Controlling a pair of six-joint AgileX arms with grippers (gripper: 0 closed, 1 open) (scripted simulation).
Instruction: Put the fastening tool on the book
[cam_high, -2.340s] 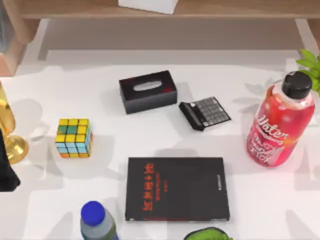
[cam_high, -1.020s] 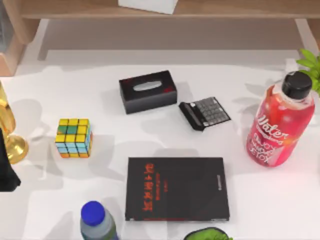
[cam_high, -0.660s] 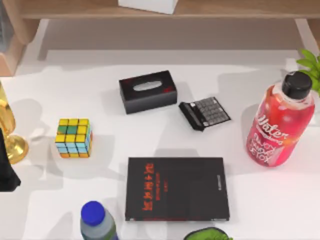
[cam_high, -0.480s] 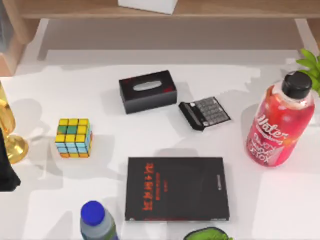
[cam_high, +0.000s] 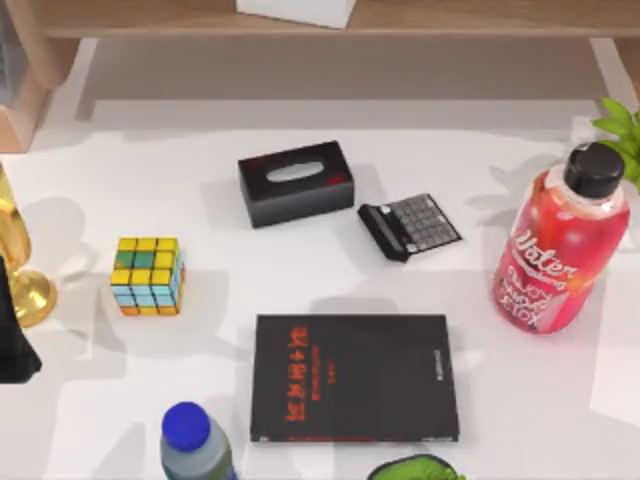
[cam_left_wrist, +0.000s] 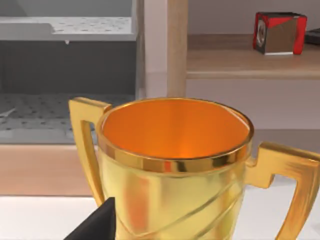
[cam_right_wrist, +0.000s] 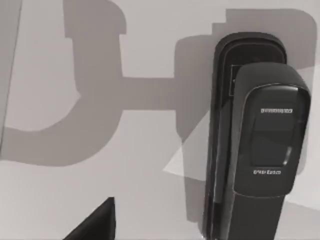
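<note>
The book (cam_high: 355, 378) lies flat at the table's front middle, black with red characters on its cover. The fastening tool, a black stapler (cam_right_wrist: 260, 135), lies on bare white table in the right wrist view. A dark part of my right gripper (cam_right_wrist: 92, 224) hangs above the table beside the stapler and apart from it. My left arm (cam_high: 12, 340) is parked at the table's left edge. A dark part of my left gripper (cam_left_wrist: 95, 226) sits just in front of a gold trophy (cam_left_wrist: 175, 165).
A black tissue box (cam_high: 296, 182) and a calculator (cam_high: 410, 226) lie behind the book. A colour cube (cam_high: 148, 275) stands to the left. A red bottle (cam_high: 560, 245) stands at the right and a blue-capped bottle (cam_high: 192, 440) at the front left. A wooden shelf (cam_high: 320, 20) runs along the back.
The shadows on the right side of the table have shifted. The book and the other things in the top view have stayed where they were.
</note>
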